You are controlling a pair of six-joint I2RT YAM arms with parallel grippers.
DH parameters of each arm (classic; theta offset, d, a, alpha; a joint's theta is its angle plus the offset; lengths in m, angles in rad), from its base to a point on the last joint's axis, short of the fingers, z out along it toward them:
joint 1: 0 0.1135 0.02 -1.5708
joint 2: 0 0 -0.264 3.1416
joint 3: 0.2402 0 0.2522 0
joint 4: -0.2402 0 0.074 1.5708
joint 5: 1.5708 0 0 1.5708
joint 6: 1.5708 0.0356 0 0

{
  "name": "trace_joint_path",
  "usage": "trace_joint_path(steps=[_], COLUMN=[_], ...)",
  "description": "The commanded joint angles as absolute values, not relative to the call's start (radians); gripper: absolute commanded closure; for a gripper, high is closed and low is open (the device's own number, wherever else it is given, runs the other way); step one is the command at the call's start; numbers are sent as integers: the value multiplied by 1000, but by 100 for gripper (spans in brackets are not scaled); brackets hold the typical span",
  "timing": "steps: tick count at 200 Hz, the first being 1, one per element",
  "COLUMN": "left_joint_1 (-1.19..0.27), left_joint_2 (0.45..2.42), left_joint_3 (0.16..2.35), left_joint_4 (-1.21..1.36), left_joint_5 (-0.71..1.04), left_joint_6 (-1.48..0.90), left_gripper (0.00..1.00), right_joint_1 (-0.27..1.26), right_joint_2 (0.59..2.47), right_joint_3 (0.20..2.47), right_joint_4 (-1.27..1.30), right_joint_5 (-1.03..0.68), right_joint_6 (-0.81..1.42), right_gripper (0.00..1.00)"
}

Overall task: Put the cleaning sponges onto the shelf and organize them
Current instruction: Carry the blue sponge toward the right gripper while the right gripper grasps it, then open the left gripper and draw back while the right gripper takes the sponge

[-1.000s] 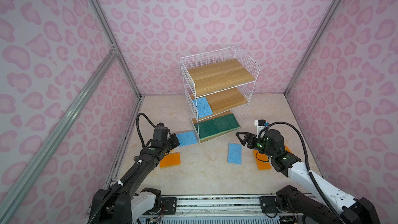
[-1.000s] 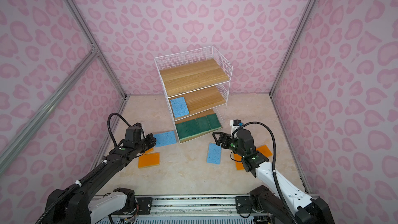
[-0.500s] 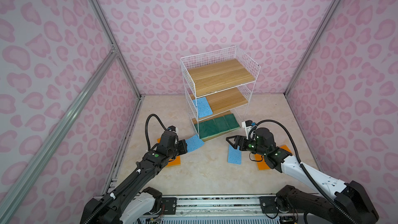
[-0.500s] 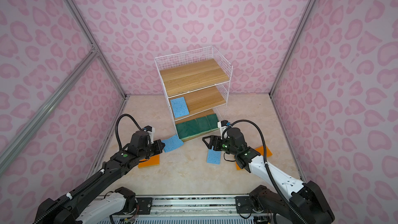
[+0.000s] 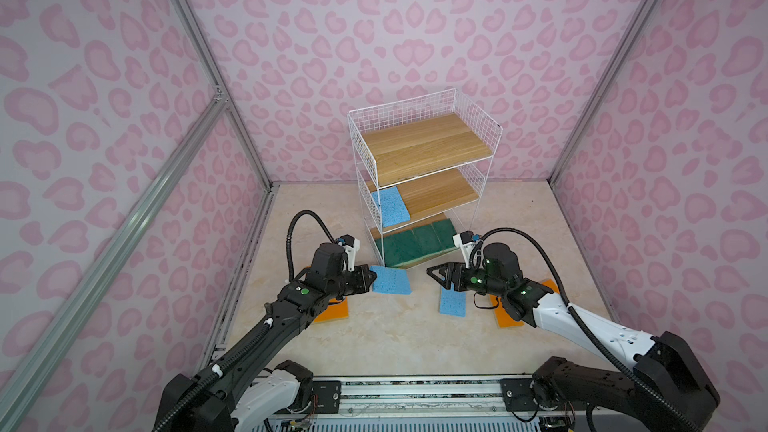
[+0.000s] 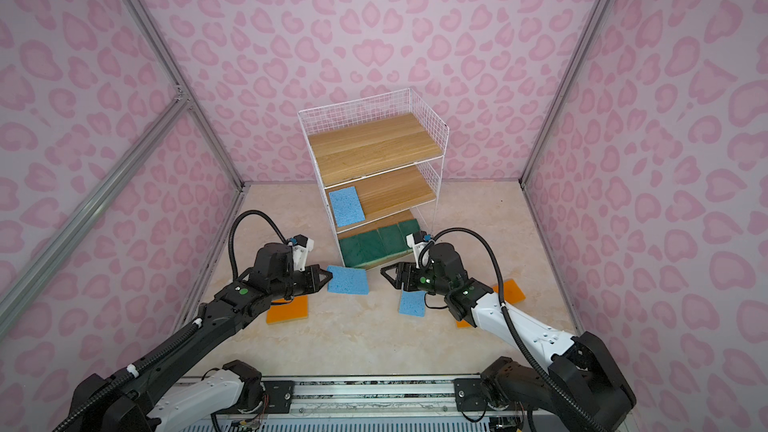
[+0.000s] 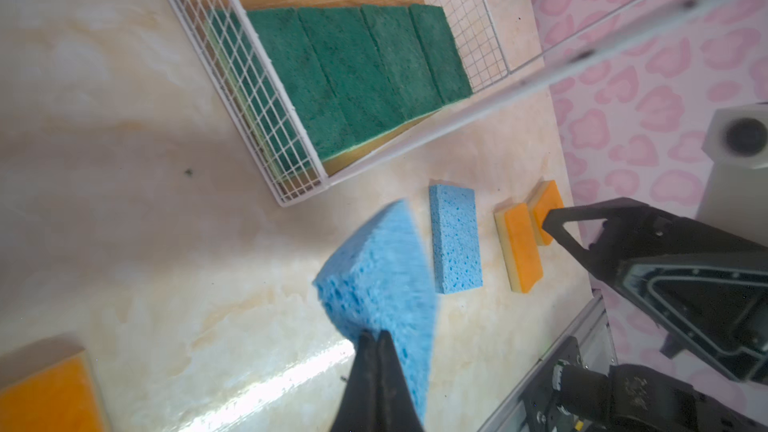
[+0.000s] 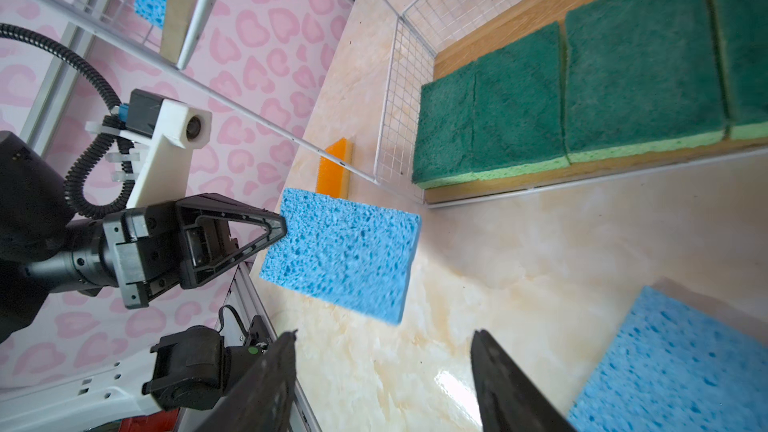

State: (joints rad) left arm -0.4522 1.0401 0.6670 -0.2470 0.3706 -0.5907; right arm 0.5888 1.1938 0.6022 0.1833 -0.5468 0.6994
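Porous light-blue sponge (image 5: 390, 280) flat, corner pinched by left pincer (image 5: 367, 279).

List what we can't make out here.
Both top views: right arm covers parts of the right-side orange sponges.
Left wrist view: held blue sponge is motion-blurred; left-side orange sponge is cut by the frame edge.
Right wrist view: floor blue sponge is cut by the frame edge.

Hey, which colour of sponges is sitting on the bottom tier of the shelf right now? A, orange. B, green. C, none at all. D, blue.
B: four green sponges lie side by side on the bottom board of the shelf.
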Motion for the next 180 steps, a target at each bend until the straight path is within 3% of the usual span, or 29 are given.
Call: trace_joint_path(steps=[1,77,107,156,180], left_joint_1=[-456,-456,-456,-456,-456], left_joint_2=[1019,993,1009,1019,1019], left_joint_3=[690,698,706,717,717], left_joint_4=[-234,-202,-163,-121,-115], left_joint_5=[448,459,483,521,530], left_joint_6=[-565,-570,-580,-595,-600], left_gripper=[96,96,96,96,96], right_joint_1=[599,604,604,603,604], right_joint_2=[1217,1276,1279,1329,1338], right_joint_3=[616,633,638,639,636], right_joint_4=[227,260,289,397,425], right_joint_5=[-584,-613,-636,-703,-714], right_joint_6=[691,704,711,769,783], right_gripper=[29,27,31,44,58])
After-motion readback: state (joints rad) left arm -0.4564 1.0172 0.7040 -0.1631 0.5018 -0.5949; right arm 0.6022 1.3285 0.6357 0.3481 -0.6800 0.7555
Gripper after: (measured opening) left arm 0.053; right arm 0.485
